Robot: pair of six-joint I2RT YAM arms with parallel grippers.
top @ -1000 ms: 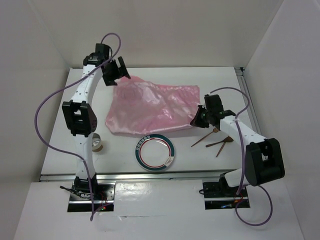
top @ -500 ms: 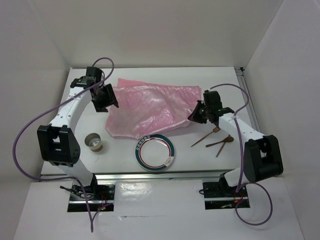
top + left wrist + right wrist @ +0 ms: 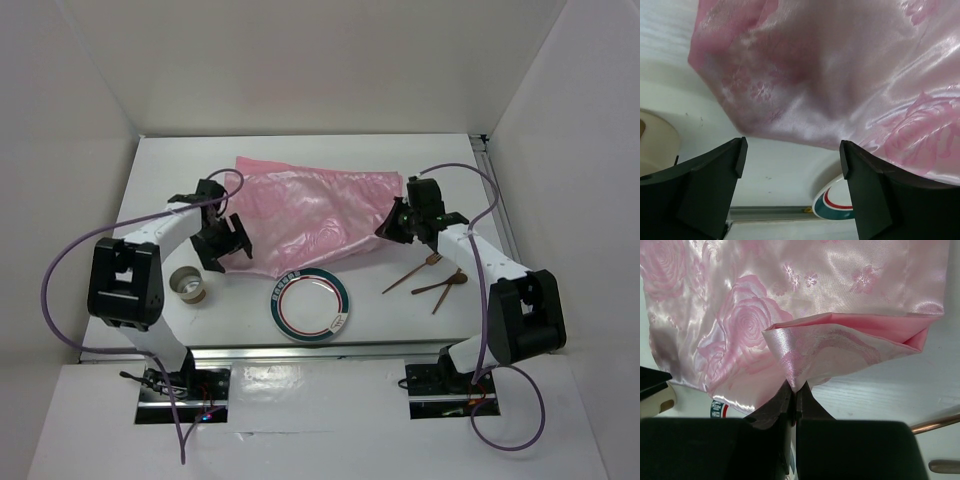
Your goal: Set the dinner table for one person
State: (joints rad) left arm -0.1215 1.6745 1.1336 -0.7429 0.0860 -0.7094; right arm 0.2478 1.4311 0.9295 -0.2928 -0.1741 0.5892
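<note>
A shiny pink cloth (image 3: 305, 210) with rose patterns lies spread on the white dinner table (image 3: 340, 150). My right gripper (image 3: 393, 228) is shut on the cloth's near right corner (image 3: 790, 365) and holds it lifted and folded over. My left gripper (image 3: 225, 250) is open and empty, low over the table just before the cloth's near left edge (image 3: 790, 120). A white plate (image 3: 312, 305) with a teal and red rim lies near the front middle; its edge shows in the left wrist view (image 3: 832, 205).
A small tan cup (image 3: 188, 284) stands at the front left. Brown wooden utensils (image 3: 432, 280) lie at the front right. A metal rail (image 3: 300, 350) runs along the near edge, another rail (image 3: 497, 200) along the right edge.
My left arm swung down from the far left corner to the cloth's near left edge. The cloth's far left side now lies flatter. My right gripper lifted its corner slightly.
</note>
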